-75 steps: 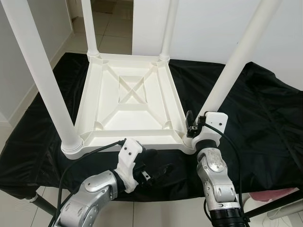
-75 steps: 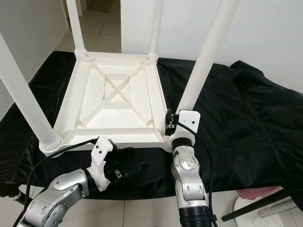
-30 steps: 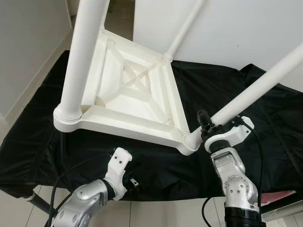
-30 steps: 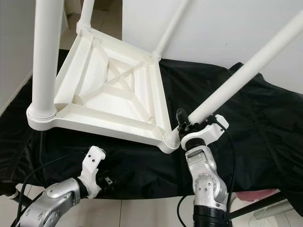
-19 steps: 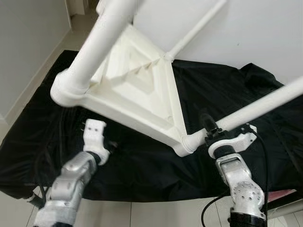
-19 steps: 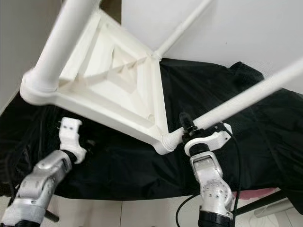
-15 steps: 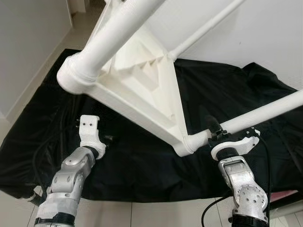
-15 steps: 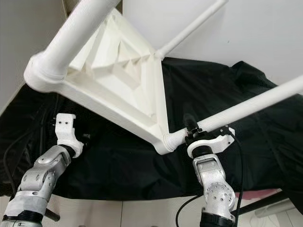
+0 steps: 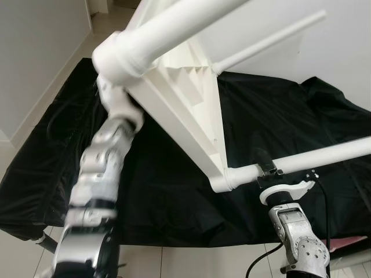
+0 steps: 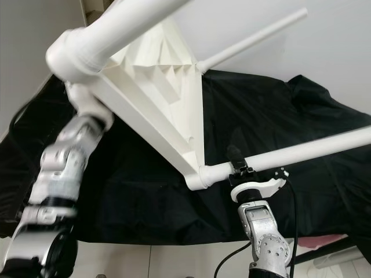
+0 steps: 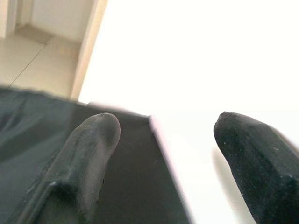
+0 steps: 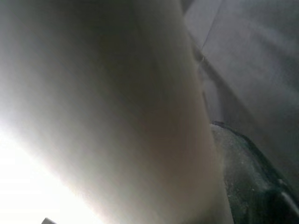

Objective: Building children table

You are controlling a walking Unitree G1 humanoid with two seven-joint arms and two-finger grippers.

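The white children's table (image 9: pixel 194 95) is tipped up on its side edge over the black cloth (image 9: pixel 168 191), legs pointing to the right and toward me. My right gripper (image 9: pixel 268 169) is shut on the near lower leg (image 9: pixel 324 155), close to its socket (image 9: pixel 223 179). In the right wrist view that leg (image 12: pixel 117 116) runs right along the finger (image 12: pixel 247 163). My left arm (image 9: pixel 101 168) reaches up beneath the raised near corner (image 9: pixel 116 55). In the left wrist view the left gripper (image 11: pixel 168 126) stands open, its fingers (image 11: pixel 91 140) free with nothing between them.
The black cloth covers a low platform whose front edge (image 9: pixel 174 243) lies just before me. Pale tiled floor (image 9: pixel 35 110) runs along the left, and a white wall (image 9: pixel 336 52) rises behind. Something pink (image 9: pixel 348 240) lies at the lower right.
The table has swung from lying flat upside down to standing on its right edge. My left arm rose from the front edge to the raised corner; my right gripper kept hold of the leg.
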